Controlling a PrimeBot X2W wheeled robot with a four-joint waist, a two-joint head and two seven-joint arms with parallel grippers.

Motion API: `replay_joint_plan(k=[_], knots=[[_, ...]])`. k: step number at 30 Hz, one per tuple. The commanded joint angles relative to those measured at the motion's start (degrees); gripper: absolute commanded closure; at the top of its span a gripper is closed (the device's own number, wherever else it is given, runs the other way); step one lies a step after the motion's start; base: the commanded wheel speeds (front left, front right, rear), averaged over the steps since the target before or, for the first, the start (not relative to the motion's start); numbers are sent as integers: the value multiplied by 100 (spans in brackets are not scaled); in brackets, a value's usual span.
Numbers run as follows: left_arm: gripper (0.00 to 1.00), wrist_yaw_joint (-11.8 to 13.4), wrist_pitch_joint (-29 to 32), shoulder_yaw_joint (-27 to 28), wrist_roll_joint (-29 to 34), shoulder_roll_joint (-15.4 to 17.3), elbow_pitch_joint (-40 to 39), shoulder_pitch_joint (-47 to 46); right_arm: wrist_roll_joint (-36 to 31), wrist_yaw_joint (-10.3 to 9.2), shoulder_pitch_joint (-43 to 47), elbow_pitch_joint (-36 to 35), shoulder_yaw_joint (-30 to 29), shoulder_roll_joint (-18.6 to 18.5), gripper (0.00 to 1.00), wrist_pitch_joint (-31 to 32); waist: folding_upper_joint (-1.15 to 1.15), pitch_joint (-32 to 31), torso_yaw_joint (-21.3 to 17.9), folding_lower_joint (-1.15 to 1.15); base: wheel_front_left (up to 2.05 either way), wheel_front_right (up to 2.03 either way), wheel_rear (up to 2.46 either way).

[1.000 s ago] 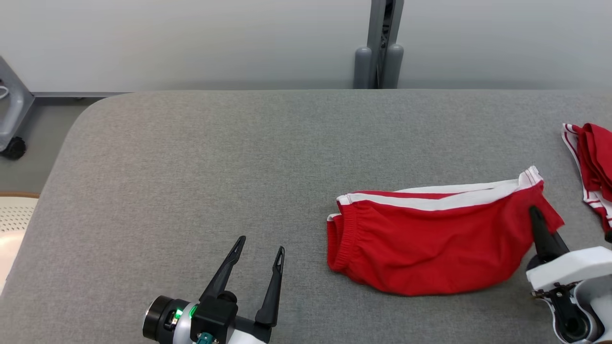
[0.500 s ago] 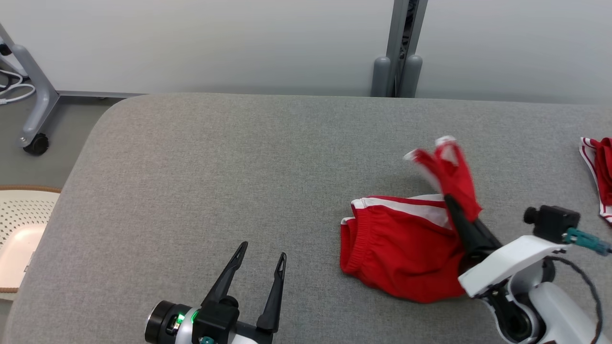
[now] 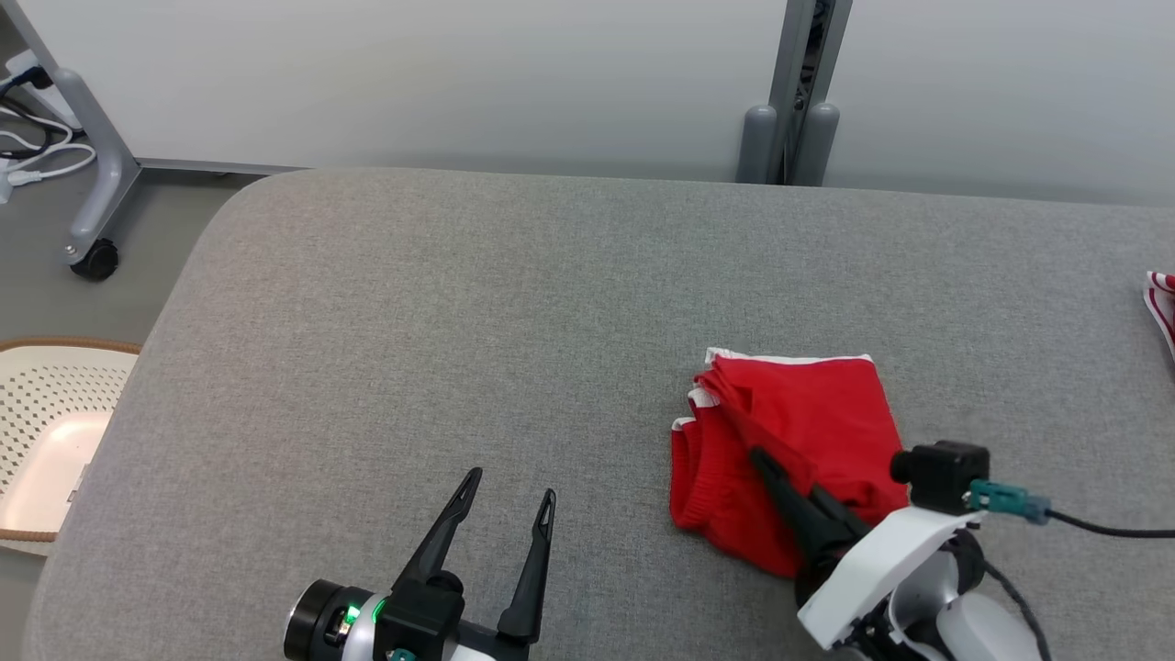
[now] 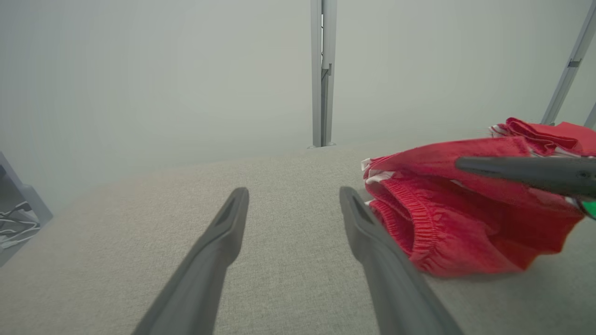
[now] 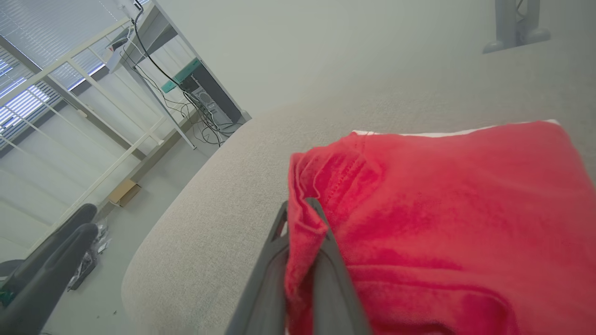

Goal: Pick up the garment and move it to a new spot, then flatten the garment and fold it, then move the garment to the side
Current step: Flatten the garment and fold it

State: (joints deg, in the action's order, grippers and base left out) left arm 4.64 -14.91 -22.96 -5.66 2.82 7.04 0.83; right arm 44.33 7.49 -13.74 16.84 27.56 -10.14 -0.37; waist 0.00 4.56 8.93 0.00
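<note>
The garment (image 3: 808, 413) is a pair of red shorts with white trim, lying folded in half on the grey table (image 3: 459, 321) at the right of centre. My right gripper (image 3: 764, 456) reaches over it from the lower right, shut on a pinch of the folded-over red edge (image 5: 305, 218) near the waistband end. In the left wrist view the garment (image 4: 442, 232) lies just right of my left gripper (image 4: 294, 195), with the right gripper's dark fingers (image 4: 512, 170) across its top. The left gripper (image 3: 510, 485) stands open above bare table at the front.
Another red and white cloth (image 3: 1162, 308) lies at the table's far right edge. A cream perforated basket (image 3: 46, 431) sits on the floor to the left. A grey post (image 3: 794, 110) rises behind the table, and a wheeled stand leg (image 3: 92, 193) is at the far left.
The right gripper has carried the garment's right end up and over to the left, laying it on the waistband half. The head camera has shifted. The left gripper stayed still.
</note>
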Motion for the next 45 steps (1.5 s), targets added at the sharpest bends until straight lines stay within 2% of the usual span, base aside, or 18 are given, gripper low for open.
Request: replay_joint_plan(k=[1,2,3,4,5,14,19,34,39,45], knots=[[0,29,-31,18,-26,19,4,2,-90,0,82,-36,5,17,100,39,0,-4,2,0,0,0,0],[0,34,-31,13,-34,19,6,8,-123,0,115,-37,10,46,83,66,0,-7,4,0,0,0,0],[0,32,-31,6,-43,19,8,11,-109,0,157,-46,35,99,59,101,0,-11,7,0,0,0,0],[0,32,-31,-4,-49,19,13,10,-103,0,190,-70,61,144,26,115,0,-15,10,0,0,0,0],[0,34,-31,-12,-50,19,14,8,-81,0,226,-102,90,176,0,144,0,-19,11,0,0,0,0],[0,57,-31,25,-71,19,54,120,157,0,603,-518,186,209,0,236,0,-164,-105,0,0,0,0],[0,120,-31,110,-88,19,45,199,-2,0,808,-777,-66,136,0,-18,0,-269,-315,0,0,0,0],[0,244,-31,404,-331,19,-29,374,-2242,0,1069,-200,-1130,-8,0,-1040,0,-563,-1086,0,0,0,0],[0,315,-31,500,-428,19,-58,466,-2805,0,1197,-170,-1441,64,0,-1384,0,-641,-1156,0,0,0,0],[0,459,-31,659,-602,20,-62,618,-3071,0,1410,-460,-1876,263,0,-1492,0,-768,-1121,0,0,0,0]])
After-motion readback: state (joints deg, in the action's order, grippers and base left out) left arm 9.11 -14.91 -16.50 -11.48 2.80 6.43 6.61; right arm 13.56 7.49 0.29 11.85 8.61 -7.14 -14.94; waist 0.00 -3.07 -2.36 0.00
